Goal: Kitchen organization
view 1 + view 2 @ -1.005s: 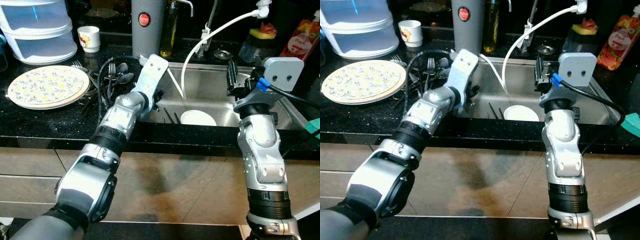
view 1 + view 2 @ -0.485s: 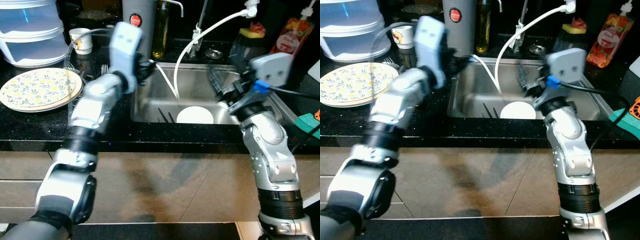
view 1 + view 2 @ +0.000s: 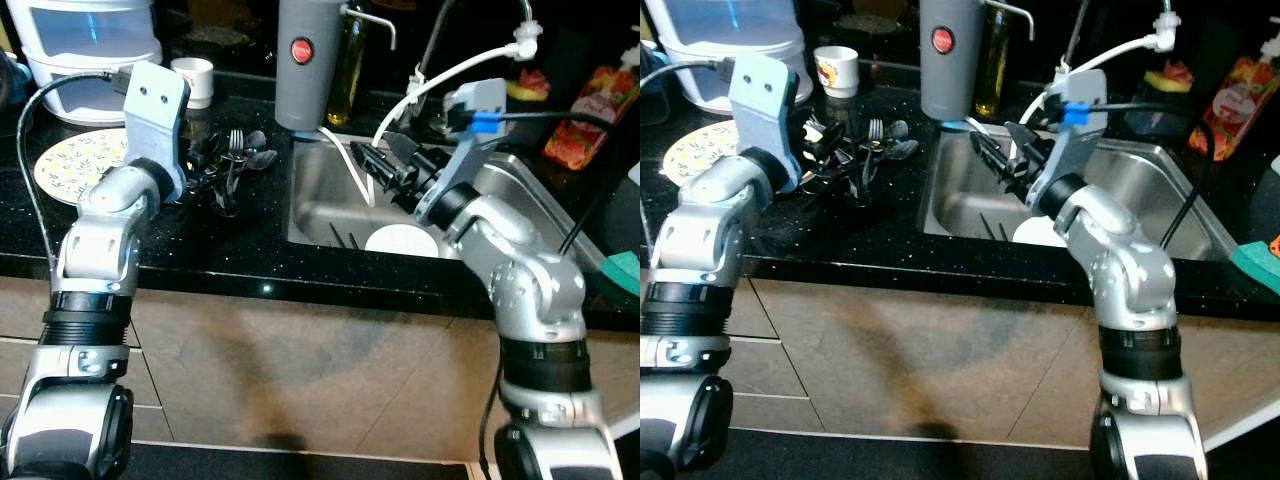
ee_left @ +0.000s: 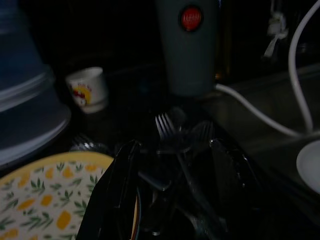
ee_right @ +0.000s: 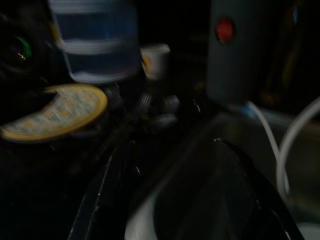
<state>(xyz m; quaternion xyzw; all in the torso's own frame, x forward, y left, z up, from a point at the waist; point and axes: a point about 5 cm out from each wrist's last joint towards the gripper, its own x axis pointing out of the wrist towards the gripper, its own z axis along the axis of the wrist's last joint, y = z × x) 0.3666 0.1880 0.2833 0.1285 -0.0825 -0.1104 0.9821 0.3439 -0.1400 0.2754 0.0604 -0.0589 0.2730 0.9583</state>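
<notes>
**Grippers split: left over cutlery, right over sink**

Left gripper (image 4: 172, 200) hangs well above the cutlery (image 3: 232, 160) heaped on the black counter (image 3: 200, 250), fingers spread with forks and spoons showing between them. Nothing pinched yet; looks lined up to pick one, my guess. The pile sits between the patterned plate (image 3: 80, 160) and the sink (image 3: 320, 200), likely dumped there for sorting.

Right gripper (image 3: 995, 155) reaches over the sink's near-left corner, fingers spread, holding nothing. Below and beside it a white plate (image 3: 400, 240) lies in the basin with a couple of dark utensils (image 3: 340, 236) next to it. A white hose (image 3: 440, 75) arcs down from the tap into the basin, close to the right gripper, so it could snag.

Grey canister (image 3: 308, 60) with a red button stands behind the sink edge; a cup (image 3: 192, 80) and clear container (image 3: 90, 40) stand at the back, well apart from both grippers.
</notes>
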